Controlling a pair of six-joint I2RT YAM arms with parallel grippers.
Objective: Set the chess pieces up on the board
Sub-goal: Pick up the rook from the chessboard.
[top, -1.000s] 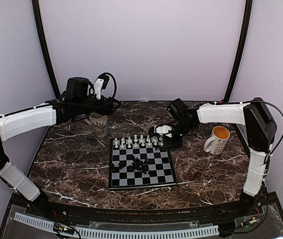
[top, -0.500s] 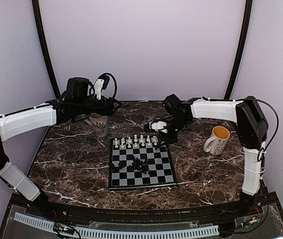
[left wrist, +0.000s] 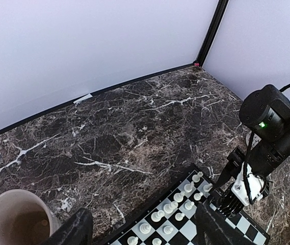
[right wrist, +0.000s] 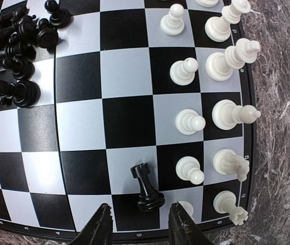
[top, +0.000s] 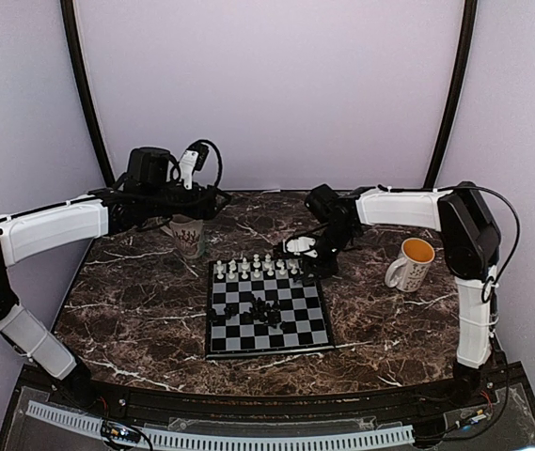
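Observation:
The board (top: 291, 331) lies mid-table. White chess pieces (top: 262, 266) stand in two rows along its far edge. Black chess pieces (top: 248, 310) lie bunched near its middle left. My right gripper (top: 306, 256) hovers over the board's far right corner. In the right wrist view it (right wrist: 140, 225) is open, and a black rook (right wrist: 147, 186) lies on its side on the board (right wrist: 129, 122) just ahead of the gap, touching neither finger. White pieces (right wrist: 190, 121) stand to its right and the black heap (right wrist: 12, 51) is at upper left. My left gripper (top: 212, 199) (left wrist: 145, 232) is open and empty above the far left of the table.
A patterned mug (top: 188, 235) stands under my left arm and also shows in the left wrist view (left wrist: 17, 219). A white mug with an orange inside (top: 411, 264) stands right of the board. My right gripper (left wrist: 241, 191) shows at the board's corner in the left wrist view.
My right arm has moved slightly left, its gripper still over the board's far right corner. My left arm has not moved.

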